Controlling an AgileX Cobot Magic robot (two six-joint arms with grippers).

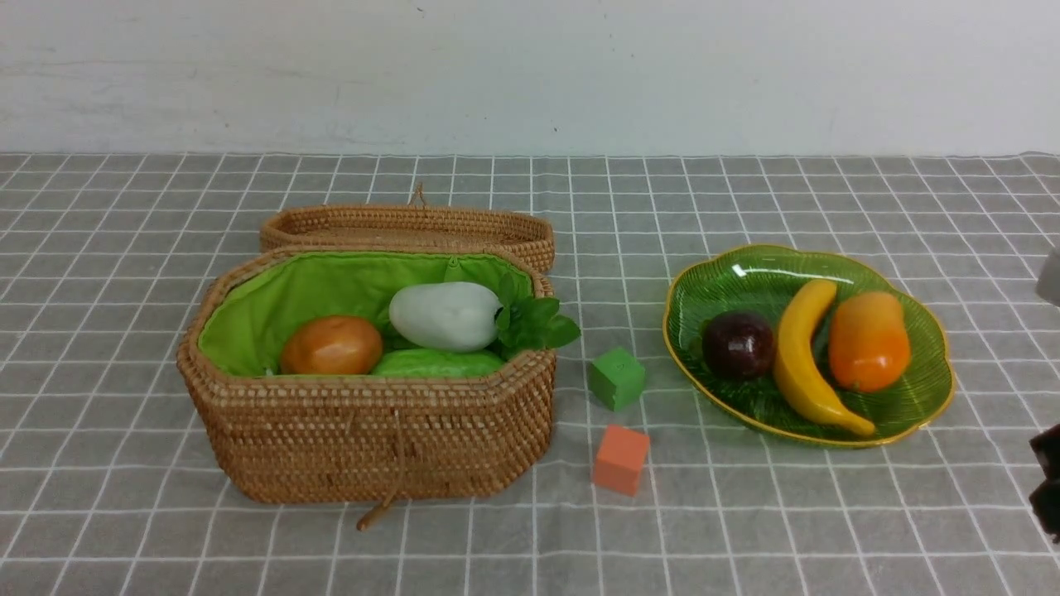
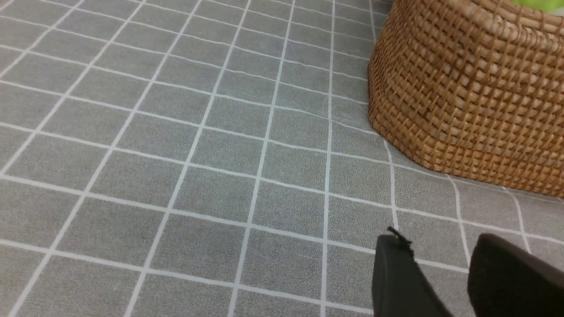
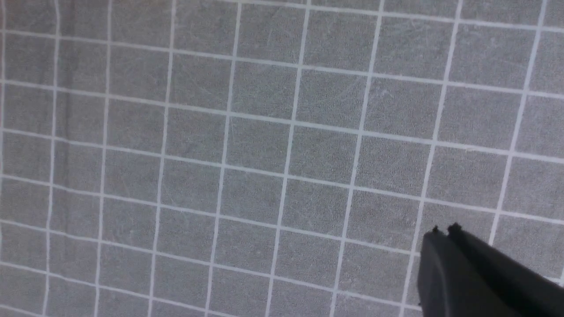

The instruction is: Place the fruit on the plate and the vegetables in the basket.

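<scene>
Right hand closed, empty, above tablecloth.

From my seat the eggplant stays hidden somewhere in the basket, I think under the radish. The gourd shows only its top over the rim. My right arm is cut off by the front view's edge.

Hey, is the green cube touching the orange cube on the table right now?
Apart. In the front view a strip of grey cloth shows between the green cube and the orange cube.
</scene>
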